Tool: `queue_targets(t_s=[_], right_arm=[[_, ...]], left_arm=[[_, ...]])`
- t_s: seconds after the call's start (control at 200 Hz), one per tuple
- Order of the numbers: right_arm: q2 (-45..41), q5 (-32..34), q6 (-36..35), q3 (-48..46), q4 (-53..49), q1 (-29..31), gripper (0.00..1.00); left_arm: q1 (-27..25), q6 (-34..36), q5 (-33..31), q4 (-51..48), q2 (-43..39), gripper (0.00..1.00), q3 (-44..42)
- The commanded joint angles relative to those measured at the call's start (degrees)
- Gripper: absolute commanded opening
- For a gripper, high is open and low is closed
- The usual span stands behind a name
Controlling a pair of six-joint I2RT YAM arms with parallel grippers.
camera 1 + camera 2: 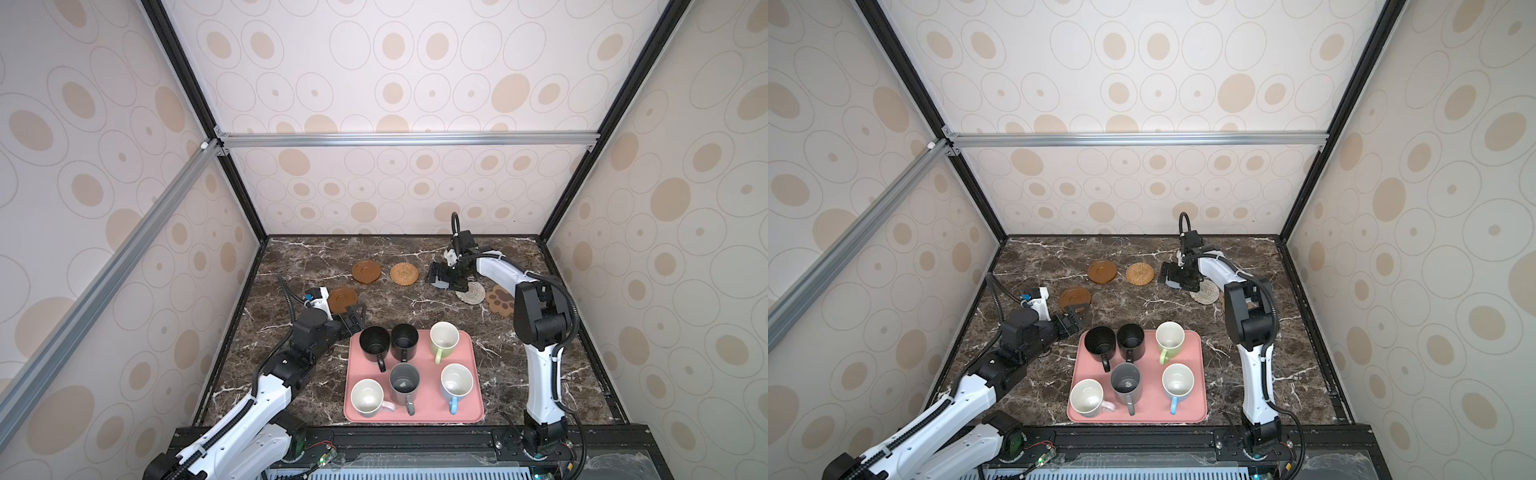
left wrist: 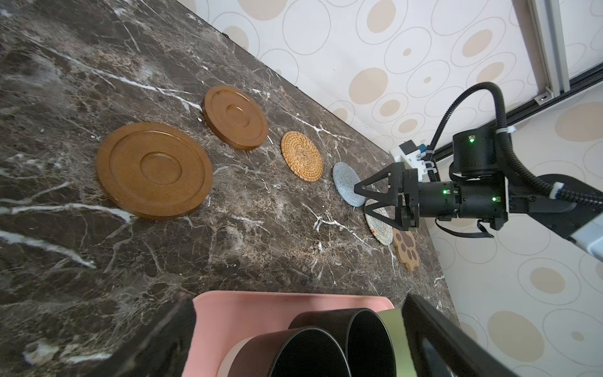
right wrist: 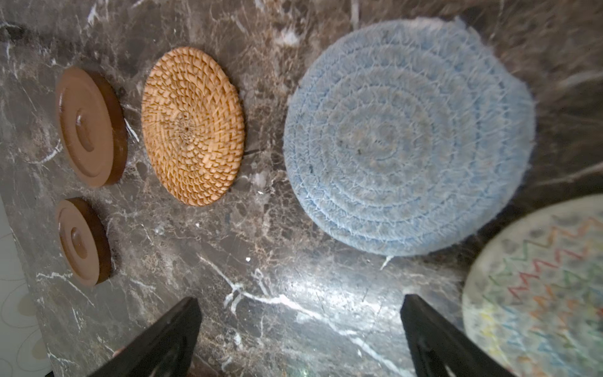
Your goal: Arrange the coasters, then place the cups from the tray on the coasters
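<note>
The dark brown, white-veined stone-look tabletop (image 2: 261,228) is polished and glossy, and the two round brown wooden coasters (image 2: 153,169) (image 2: 235,117) on it are smooth with a soft sheen. The round tan rattan coaster (image 3: 192,125) is tightly woven and ridged, the round blue-grey rope coaster (image 3: 408,137) fuzzy with loose fibres, the round whitish woven coaster (image 3: 538,287) stitched in coloured zigzags. The pink rectangular tray (image 1: 467,357) looks like matt, smooth plastic.

A lab robot booth: aluminium framing (image 1: 407,139), wallpapered panels (image 1: 415,62), marble-look tabletop (image 1: 316,257).
</note>
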Motion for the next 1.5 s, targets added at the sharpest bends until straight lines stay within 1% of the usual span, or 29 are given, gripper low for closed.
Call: queue_targets(t_s=[0.0,0.46,1.176,1.366,1.496], right_arm=[[1.3,-1.0,1.3,-0.2,0.8,-1.7,1.00],[4.5,-2.7,3.2,0.8,2.1,-2.3,1.00],[5.6,-3.9,5.7,2.1,3.9,-2.4,1.00],[4.9,-4.4,5.4,2.5,3.3,-2.5,1.00],[2.1,-4.8,4.2,1.7,2.6,-2.5,1.00]], left_arm=[[0.3,-1.2,-0.7,-0.3,-0.8,1.00,0.0],[0.3,-1.4,-1.1,-1.0,-1.6,1.00,0.1],[0.3,-1.5,-0.9,-1.3,-1.4,1.00,0.7],[0.3,0.2,-2.3,-3.6,-1.3,1.00,2.1],[1.0,2.4,-2.7,-6.4,1.3,1.00,4.7]])
